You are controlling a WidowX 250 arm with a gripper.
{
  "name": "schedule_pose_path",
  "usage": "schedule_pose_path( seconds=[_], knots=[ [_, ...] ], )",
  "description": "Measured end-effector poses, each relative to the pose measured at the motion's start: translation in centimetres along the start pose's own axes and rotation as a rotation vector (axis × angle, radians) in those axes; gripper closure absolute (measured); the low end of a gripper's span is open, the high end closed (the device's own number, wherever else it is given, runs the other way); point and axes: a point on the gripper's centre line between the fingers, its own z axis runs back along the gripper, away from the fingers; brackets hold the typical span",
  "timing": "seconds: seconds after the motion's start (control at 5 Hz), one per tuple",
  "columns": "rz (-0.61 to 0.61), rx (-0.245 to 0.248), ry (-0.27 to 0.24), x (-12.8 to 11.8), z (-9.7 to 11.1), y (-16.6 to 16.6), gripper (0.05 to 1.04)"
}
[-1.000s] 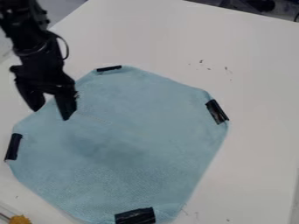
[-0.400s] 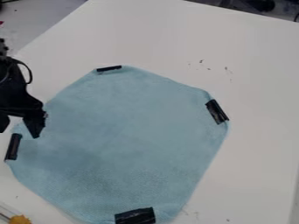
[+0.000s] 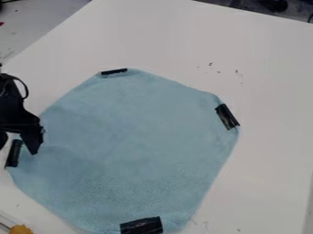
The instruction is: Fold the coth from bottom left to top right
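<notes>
Since the earlier frames your gripper has moved left and nearer, from over the cloth's far-left side to its left corner. The cloth and its black strips lie where they lay.

You have the gripper at the left edge of the view, tips down, its two fingers standing wide apart with nothing held between them. The left finger is partly cut off by the view's edge; the right one is over the cloth's margin. You cannot tell from here whether it touches. A thin black cable loops out from the arm just above.

Between the fingers, as you look down, is the left strip, upright in the view on the cloth's left corner. From there the cloth spreads right across the middle of the table, flat and unfolded, light blue, with its four corners cut short. You have a far strip on the far-left margin, a right strip slanting on the right, and a wider near strip at the near edge.

Small dark marks dot the table beyond the cloth. Near left, you see part of something yellow; past the table's far-right edge are dark things.
</notes>
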Motion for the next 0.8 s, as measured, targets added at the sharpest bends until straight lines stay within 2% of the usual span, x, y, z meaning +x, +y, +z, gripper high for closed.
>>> schedule_pose_path(
  seconds=[0.2, 0.6, 0.8],
  knots=[
    [0.012, -0.010, 0.003, -0.33, -0.45, 0.42, 0.143],
    [0.012, -0.001, 0.011, -0.23, -0.27, 0.64, 0.738],
    [0.008, 0.004, 0.014, -0.18, -0.17, 0.52, 0.937]
  ],
)
